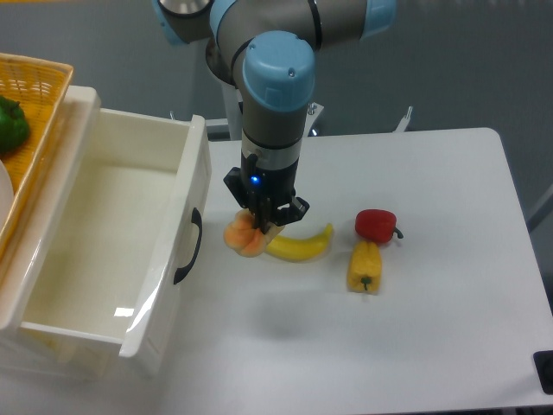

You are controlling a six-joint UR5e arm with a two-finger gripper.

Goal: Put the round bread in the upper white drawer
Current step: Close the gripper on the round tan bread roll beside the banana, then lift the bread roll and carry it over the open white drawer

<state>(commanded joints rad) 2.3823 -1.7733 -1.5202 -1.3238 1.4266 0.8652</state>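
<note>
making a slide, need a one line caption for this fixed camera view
UR5e gripper holding the round bread beside a banana, with the upper white drawer open to its left.

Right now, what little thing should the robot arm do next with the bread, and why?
Probably carry the round bread over to the upper white drawer. The gripper is right at the bun, beside the banana, and the bun is up above the table, not in the upper white drawer, which stands open. It grips the bun already.

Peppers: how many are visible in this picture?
3: a red pepper and a yellow pepper on the white table, a green one in the woven basket. Others may be hidden.
</note>
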